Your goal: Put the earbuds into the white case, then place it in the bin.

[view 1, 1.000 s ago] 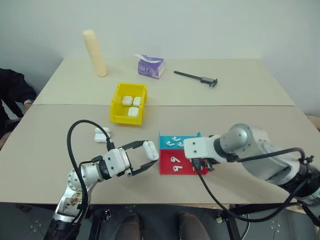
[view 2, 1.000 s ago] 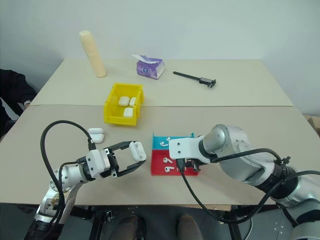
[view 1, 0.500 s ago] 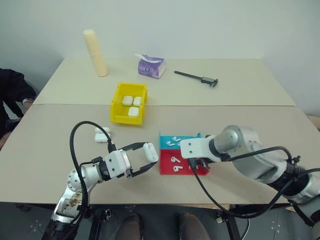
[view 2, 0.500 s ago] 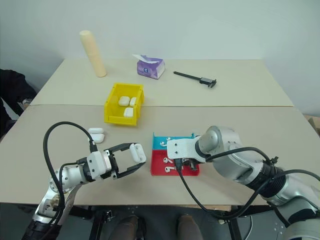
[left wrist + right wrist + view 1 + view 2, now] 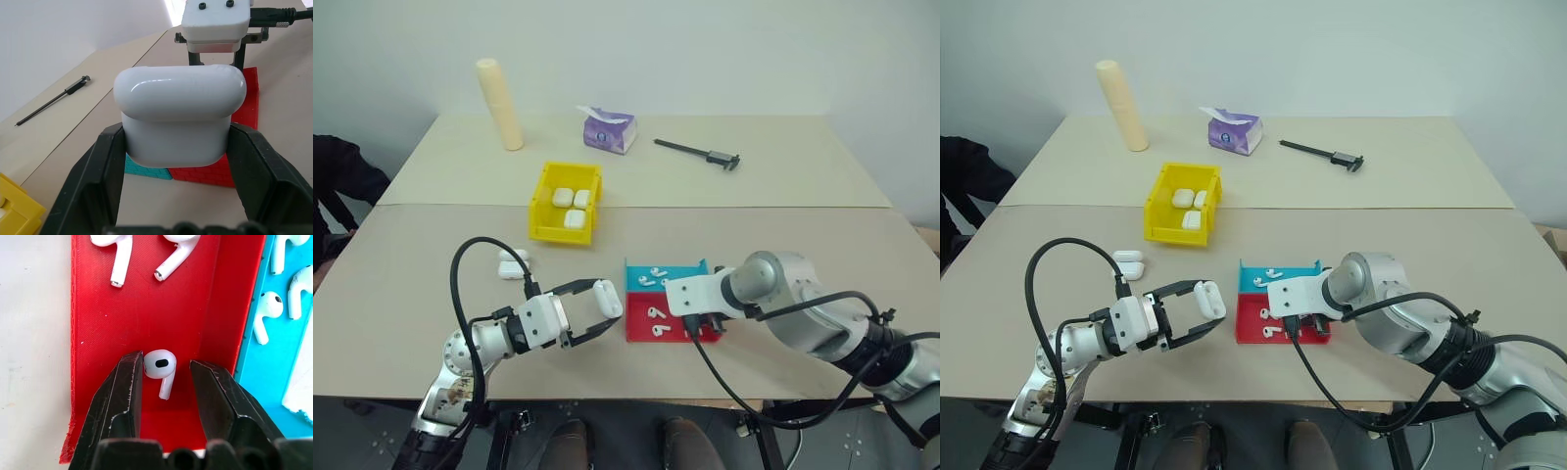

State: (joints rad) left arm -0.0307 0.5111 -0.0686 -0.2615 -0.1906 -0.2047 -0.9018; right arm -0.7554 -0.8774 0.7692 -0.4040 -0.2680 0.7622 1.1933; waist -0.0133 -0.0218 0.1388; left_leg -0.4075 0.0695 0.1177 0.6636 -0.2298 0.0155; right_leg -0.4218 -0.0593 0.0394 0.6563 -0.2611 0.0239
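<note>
Two pale beige benches (image 5: pixel 636 235) are standing end to end before a plain white wall. On the far bench a cream cylinder (image 5: pixel 499 104) is standing upright at the left, with a purple tissue pack (image 5: pixel 608 131) beside it and a dark caliper (image 5: pixel 697 153) lying further right.

The yellow bin (image 5: pixel 566 202) is sitting at the seam of the benches, holding three white cases. Two more cases (image 5: pixel 513 263) are lying on the near bench, left of centre.

The left gripper (image 5: pixel 597 310) is hanging over the near bench, its fingers clamping a glossy white case (image 5: pixel 179 117).

The right gripper (image 5: pixel 165 382) is pointing down into the red tray (image 5: pixel 146 333), its fingers part open around one earbud (image 5: pixel 161 369), one finger looking to be touching it. The blue tray (image 5: pixel 661 277), with more earbuds, is adjoining the red tray on its far side.
</note>
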